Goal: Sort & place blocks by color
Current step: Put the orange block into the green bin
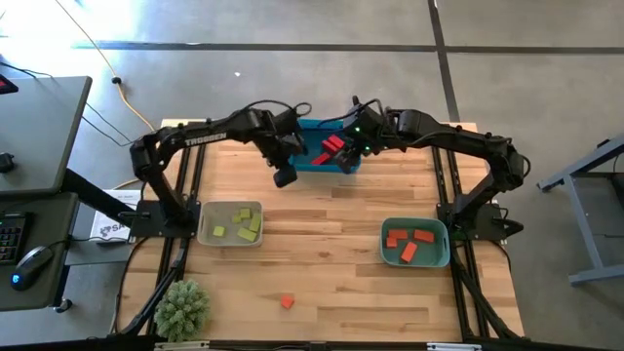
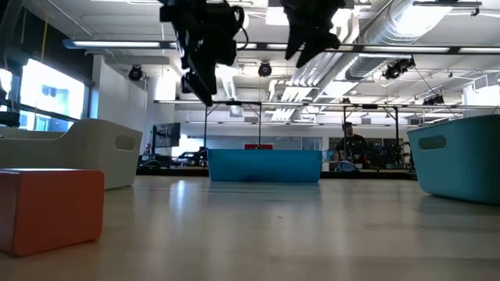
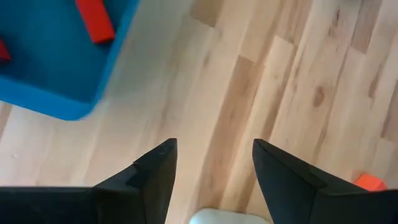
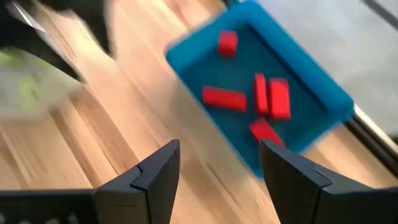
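Several red blocks [image 1: 331, 148] lie in the blue tray [image 1: 310, 164] at the table's far middle. Yellow-green blocks [image 1: 244, 224] sit in the beige tray [image 1: 203, 222], and orange-red blocks [image 1: 409, 241] in the teal tray [image 1: 444, 255]. One orange-red block [image 1: 287, 302] rests alone on the table near the front edge, large in the low view [image 2: 51, 211]. My left gripper [image 1: 285, 176] [image 3: 214, 143] hovers open and empty over bare wood beside the blue tray's near left corner. My right gripper [image 1: 348, 161] [image 4: 219, 144] hangs open and empty above the blue tray's near edge.
A fuzzy green plant ball [image 1: 182, 307] sits at the near left corner. Bare wood lies between the three trays and around the lone block. Both arms are raised well above the table in the low view [image 2: 205, 78].
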